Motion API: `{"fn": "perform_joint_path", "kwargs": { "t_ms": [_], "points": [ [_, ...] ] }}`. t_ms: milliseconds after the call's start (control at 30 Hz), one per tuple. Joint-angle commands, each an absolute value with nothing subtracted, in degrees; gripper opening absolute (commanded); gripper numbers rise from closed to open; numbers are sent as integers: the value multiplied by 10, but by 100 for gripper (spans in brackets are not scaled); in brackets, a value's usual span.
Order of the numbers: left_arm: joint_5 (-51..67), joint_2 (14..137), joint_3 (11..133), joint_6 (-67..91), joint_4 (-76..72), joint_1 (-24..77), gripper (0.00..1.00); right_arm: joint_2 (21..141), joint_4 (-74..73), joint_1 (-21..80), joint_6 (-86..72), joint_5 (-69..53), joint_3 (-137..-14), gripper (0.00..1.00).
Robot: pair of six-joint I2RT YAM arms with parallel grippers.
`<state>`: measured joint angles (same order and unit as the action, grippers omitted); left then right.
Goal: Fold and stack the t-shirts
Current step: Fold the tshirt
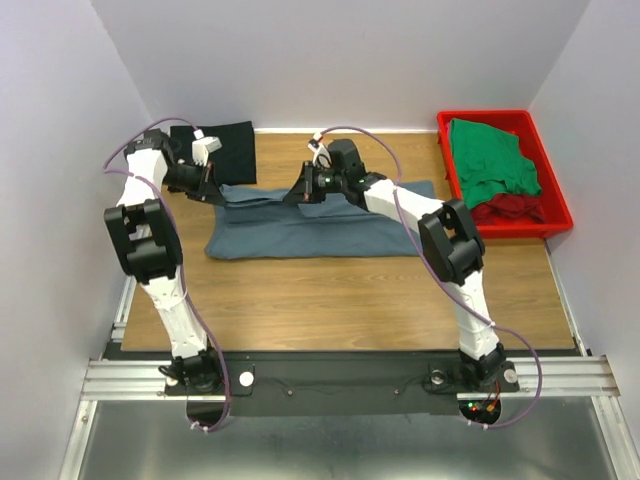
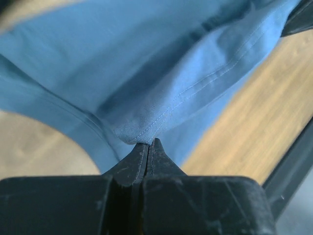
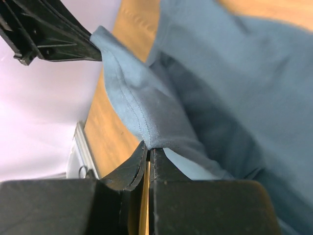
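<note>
At the upper left of the overhead view the black t-shirt (image 1: 215, 140) lies in a neat square, folded by the look of it, at the back of the table (image 1: 350, 300). Just below it my left claw (image 1: 218, 192) is clenched on the far hem of the slate blue-grey t-shirt (image 1: 320, 228), which lies spread across mid-frame. My right claw (image 1: 293, 197), near centre, is clenched on the same stitched edge further right. The cloth is light and limp and sags between my two pinches, so I judge the hem the best hold, with both claws moving together. Bare wood lies open below the shirt. At far right the green t-shirt (image 1: 490, 160) and dark red t-shirt (image 1: 512, 208) are heaped in the red tray (image 1: 556, 192), near the shirt's right end.
</note>
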<state>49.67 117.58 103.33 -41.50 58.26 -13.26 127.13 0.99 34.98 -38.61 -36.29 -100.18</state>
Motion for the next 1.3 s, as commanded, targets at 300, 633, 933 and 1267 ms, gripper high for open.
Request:
{"fn": "perform_joint_path", "kwargs": {
  "t_ms": [300, 633, 933, 1267],
  "points": [
    [531, 1254, 1137, -379, 588, -130, 0, 1374, 25, 333, -382, -384, -1092, 1],
    [535, 1200, 1035, -376, 569, -127, 0, 1343, 25, 330, -385, -398, -1071, 1],
    [534, 1136, 908, -386, 542, -127, 0, 1296, 23, 329, -384, -426, -1002, 1],
    [493, 1110, 822, -391, 527, -134, 0, 1282, 18, 329, -382, -439, -940, 1]
  ]
}}
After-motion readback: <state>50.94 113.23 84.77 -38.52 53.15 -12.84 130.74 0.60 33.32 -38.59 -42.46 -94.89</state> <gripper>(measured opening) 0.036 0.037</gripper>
